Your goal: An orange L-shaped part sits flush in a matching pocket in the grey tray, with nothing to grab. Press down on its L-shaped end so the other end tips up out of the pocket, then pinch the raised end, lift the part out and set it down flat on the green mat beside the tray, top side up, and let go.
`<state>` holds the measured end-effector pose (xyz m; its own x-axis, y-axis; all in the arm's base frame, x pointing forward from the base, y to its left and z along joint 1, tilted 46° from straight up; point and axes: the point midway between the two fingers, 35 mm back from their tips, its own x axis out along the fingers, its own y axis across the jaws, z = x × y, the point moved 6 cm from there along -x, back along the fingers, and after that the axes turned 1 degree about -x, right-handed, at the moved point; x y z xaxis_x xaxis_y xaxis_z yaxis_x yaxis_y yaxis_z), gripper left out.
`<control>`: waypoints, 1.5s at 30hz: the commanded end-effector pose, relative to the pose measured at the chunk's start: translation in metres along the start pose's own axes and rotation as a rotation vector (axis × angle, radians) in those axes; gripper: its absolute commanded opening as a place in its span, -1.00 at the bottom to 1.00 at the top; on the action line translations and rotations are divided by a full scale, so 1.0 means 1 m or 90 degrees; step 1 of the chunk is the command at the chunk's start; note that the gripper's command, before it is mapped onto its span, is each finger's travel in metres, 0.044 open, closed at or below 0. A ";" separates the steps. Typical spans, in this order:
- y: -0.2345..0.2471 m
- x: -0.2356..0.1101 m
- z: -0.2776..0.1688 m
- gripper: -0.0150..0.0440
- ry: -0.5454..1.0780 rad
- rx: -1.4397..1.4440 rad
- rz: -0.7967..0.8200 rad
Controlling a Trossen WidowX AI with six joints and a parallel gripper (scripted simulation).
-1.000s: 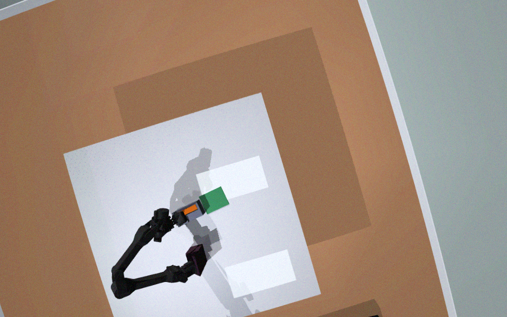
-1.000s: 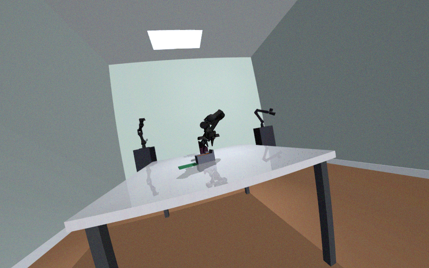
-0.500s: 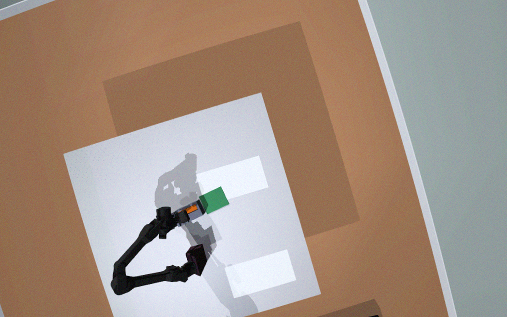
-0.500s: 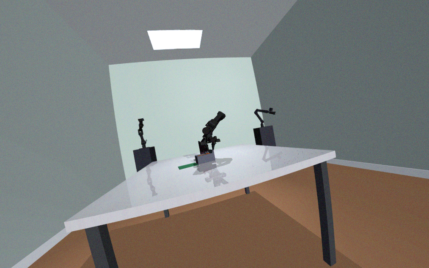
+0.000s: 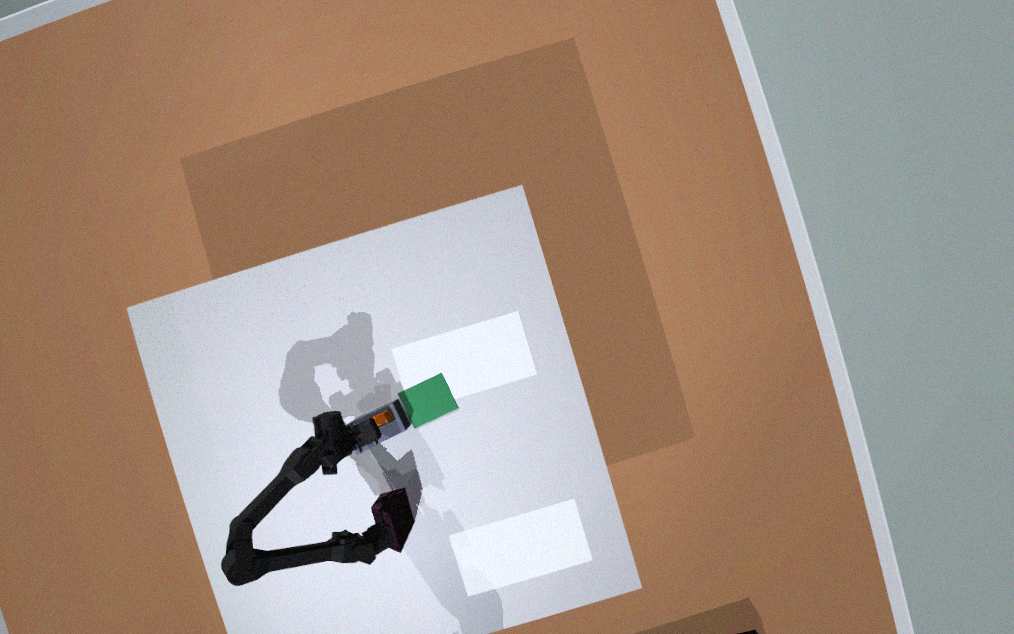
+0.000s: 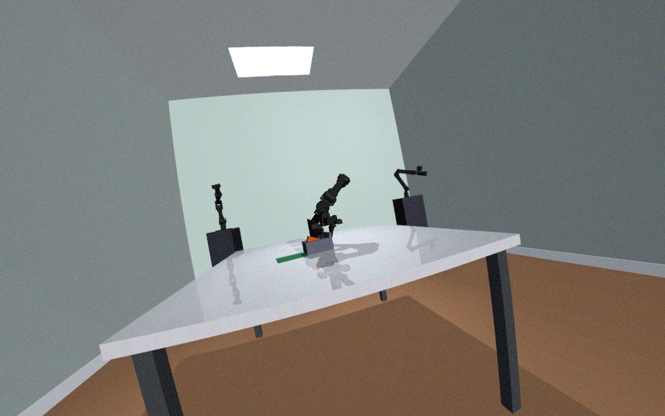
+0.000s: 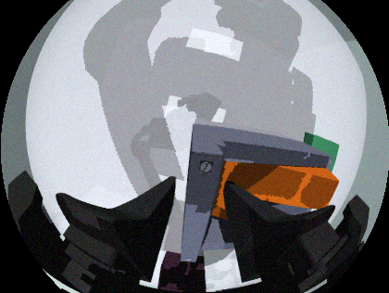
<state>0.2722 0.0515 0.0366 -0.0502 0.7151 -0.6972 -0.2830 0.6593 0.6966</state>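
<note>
The claw [image 7: 198, 198] stands low over one end of the tray [image 7: 198, 210] on the table [image 6: 441, 250], its fingers part open with the tray's end wall between them. One finger [image 7: 131, 210] lies outside the tray's end wall, over the table; the other [image 7: 258, 217] lies over the part [image 7: 277, 184] in the tray's pocket. The part runs away from the claw along the tray — its far end tilted up above the rim. Beyond the tray's far end, directly away from the claw, the mat [image 5: 427, 399] lies flat on the table, just beside the tray. The arm's base [image 5: 394, 515] sits on the table, off to one side of the claw.
</note>
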 end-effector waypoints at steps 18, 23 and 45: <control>0.000 0.015 -0.003 0.12 0.006 0.005 0.001; 0.001 0.013 -0.001 0.12 0.002 0.001 0.004; 0.001 -0.063 0.002 0.12 0.007 0.005 -0.005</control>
<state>0.2717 0.0358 0.0596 -0.0737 0.7101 -0.7003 -0.2707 0.6616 0.6993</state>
